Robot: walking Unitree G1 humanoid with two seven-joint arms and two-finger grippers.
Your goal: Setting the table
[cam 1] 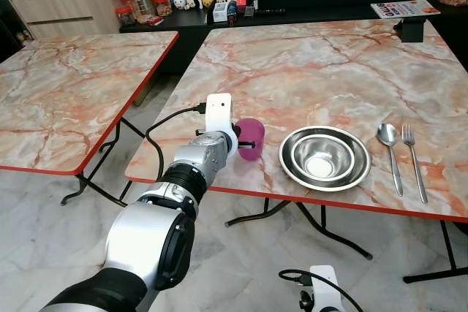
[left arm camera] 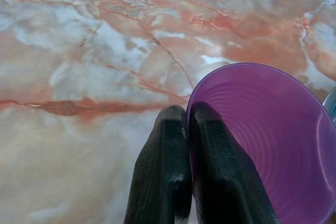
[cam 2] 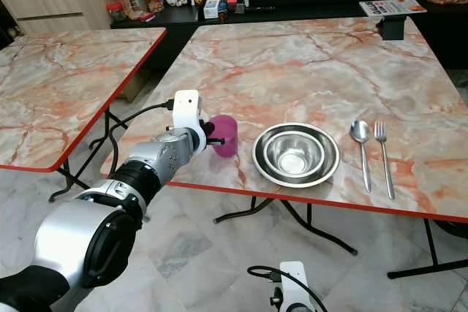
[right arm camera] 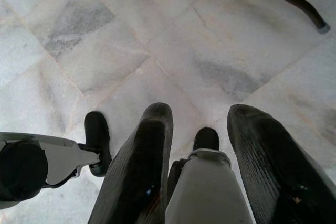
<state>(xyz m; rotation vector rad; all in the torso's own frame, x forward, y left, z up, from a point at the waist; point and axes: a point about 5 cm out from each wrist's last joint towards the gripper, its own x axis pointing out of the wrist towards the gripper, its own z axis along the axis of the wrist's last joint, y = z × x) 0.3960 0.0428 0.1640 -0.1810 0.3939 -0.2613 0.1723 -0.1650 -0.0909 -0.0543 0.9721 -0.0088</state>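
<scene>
Left gripper [left arm camera: 186, 129] pinches the rim of the purple cup [cam 1: 251, 139], one of its fingers [left arm camera: 163, 171] outside the wall and one inside; in the head views the wrist hides the fingers and part of the cup, which sits upright near the counter [cam 1: 307, 71] front edge, just left of the nested steel bowls [cam 1: 325, 157]. Spoon [cam 1: 390, 153] and fork [cam 1: 413, 158] lie side by side right of the bowls. Right gripper [right arm camera: 199, 124] hangs low over the marble floor [right arm camera: 184, 51], fingers spread, holding nothing.

Head views look down on the table [cam 1: 329, 71]; left wrist view hovers close above it.
</scene>
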